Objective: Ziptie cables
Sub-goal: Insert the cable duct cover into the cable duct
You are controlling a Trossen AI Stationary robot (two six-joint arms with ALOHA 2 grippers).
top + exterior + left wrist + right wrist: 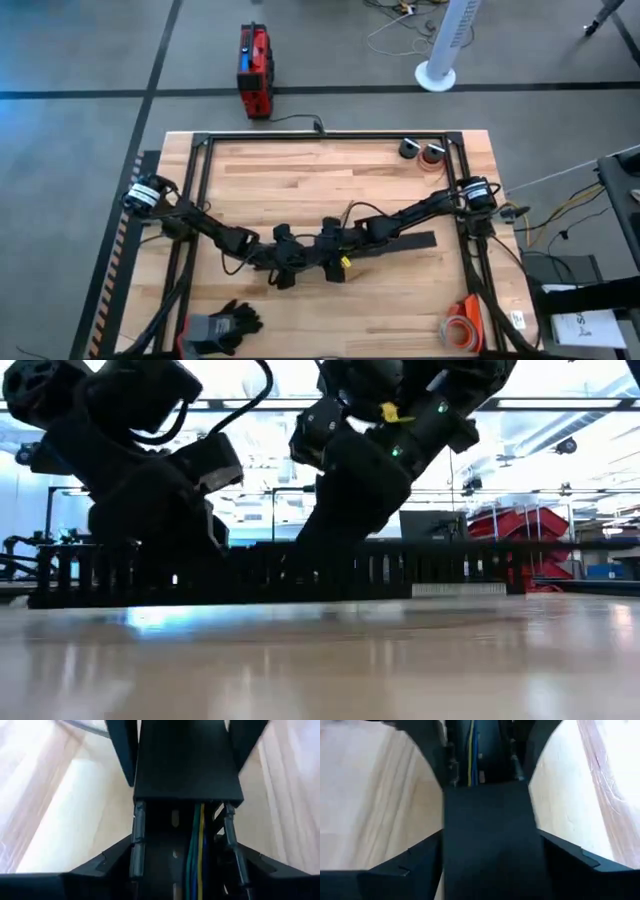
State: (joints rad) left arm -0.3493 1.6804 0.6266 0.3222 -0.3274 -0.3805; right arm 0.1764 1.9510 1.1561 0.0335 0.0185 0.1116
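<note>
While both grippers' grasp cannot be told, the cables point(196, 851), green, yellow and blue, run straight inside a black channel point(186, 765)

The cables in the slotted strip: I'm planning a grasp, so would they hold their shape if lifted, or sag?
Probably sag. The cables are thin separate strands, green, yellow and blue, so likely floppy and light. They lie loose side by side, with no tie showing in the wrist views, so they might splay apart. The slotted strip looks rigid and may keep them straight while they stay inside.
</note>
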